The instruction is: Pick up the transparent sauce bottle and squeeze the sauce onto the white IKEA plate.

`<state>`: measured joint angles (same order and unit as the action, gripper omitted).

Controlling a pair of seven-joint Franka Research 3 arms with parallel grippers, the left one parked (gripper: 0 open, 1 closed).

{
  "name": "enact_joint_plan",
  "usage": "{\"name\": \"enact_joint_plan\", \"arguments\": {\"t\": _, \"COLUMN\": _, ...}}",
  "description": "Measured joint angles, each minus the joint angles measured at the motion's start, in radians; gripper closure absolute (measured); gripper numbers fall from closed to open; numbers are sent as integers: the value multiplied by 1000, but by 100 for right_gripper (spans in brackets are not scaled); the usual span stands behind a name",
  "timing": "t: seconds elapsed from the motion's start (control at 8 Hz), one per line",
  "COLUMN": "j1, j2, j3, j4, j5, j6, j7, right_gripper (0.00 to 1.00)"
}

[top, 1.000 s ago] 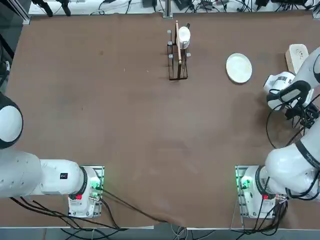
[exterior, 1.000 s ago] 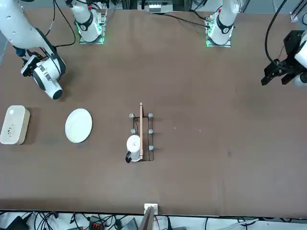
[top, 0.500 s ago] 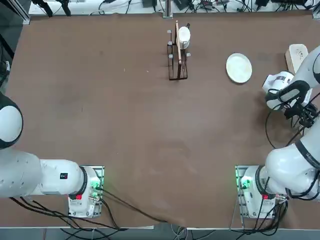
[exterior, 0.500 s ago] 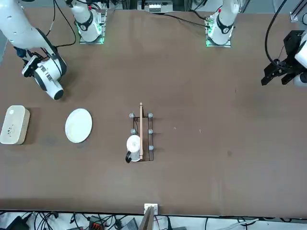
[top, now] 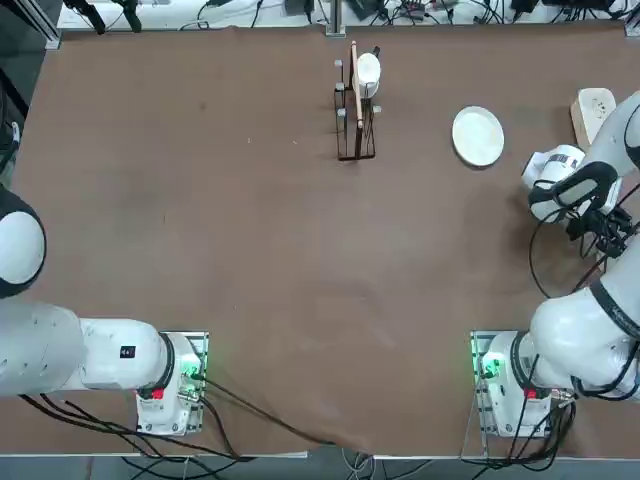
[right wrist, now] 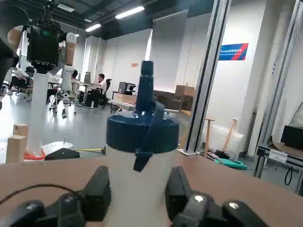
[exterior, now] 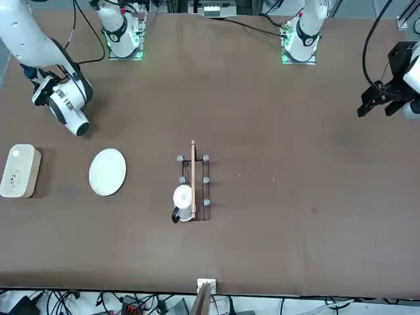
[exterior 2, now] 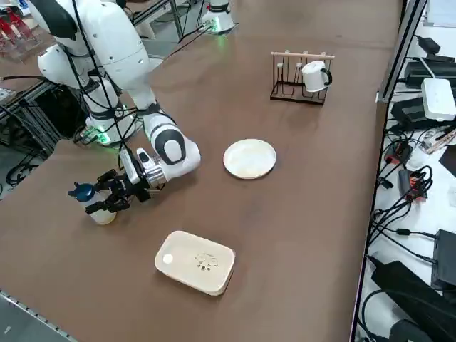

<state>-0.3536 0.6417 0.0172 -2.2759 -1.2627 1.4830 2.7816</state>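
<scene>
Desk (top: pixel 250 250): brown, wide, mostly bare; cables along the far edge in the top view.
Top view, white IKEA plate (top: pixel 478 136): flat on the desk, far right part, well apart from the black wire rack (top: pixel 355 125).
Top view, rack: holds a white oval piece (top: pixel 368 70) at its far end.
Top view, white block (top: pixel 593 112): rounded-rectangular, at the desk's right edge, beside the right arm's wrist.
Top view, bottle: hidden under the right arm.
Front view, plate (exterior: pixel 107 172): between the white block (exterior: pixel 19 171) and the rack (exterior: pixel 192 190); the right arm's wrist hangs near it, robot side.
Right side view, right end effector (exterior 2: pixel 105 200): low over the desk's near corner, pointing level, fingers either side of the transparent sauce bottle (exterior 2: pixel 96 206).
Right side view, bottle: upright on the desk, blue cap (exterior 2: pixel 81 191) on top; well apart from the plate (exterior 2: pixel 249 158), near the white block (exterior 2: pixel 195 261).
Right wrist view, end effector (right wrist: pixel 136 192): fingers (right wrist: pixel 98 191) parted and flanking the bottle (right wrist: pixel 137 182); cannot tell if the pads press its wall.
Right wrist view, bottle: cloudy body, blue cap (right wrist: pixel 142 128) with nozzle up, flip tab hanging down the front.
</scene>
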Motion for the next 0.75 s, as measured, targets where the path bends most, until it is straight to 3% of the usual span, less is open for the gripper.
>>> {"name": "enact_joint_plan", "arguments": {"t": 0.12, "j1": 0, "j2": 0, "j3": 0, "j4": -9, "j5": 0, "j6": 0, "j7": 0, "right_gripper": 13}}
{"name": "enact_joint_plan", "arguments": {"t": 0.25, "j1": 0, "j2": 0, "j3": 0, "j4": -13, "j5": 0, "j6": 0, "j7": 0, "right_gripper": 0}}
{"name": "enact_joint_plan", "arguments": {"t": 0.5, "j1": 1, "j2": -1, "j3": 1, "j4": -13, "j5": 0, "j6": 0, "j7": 0, "right_gripper": 0}}
{"name": "enact_joint_plan", "arguments": {"t": 0.75, "j1": 2, "j2": -14, "j3": 25, "j4": -13, "j5": 3, "j6": -1, "j7": 0, "right_gripper": 0}}
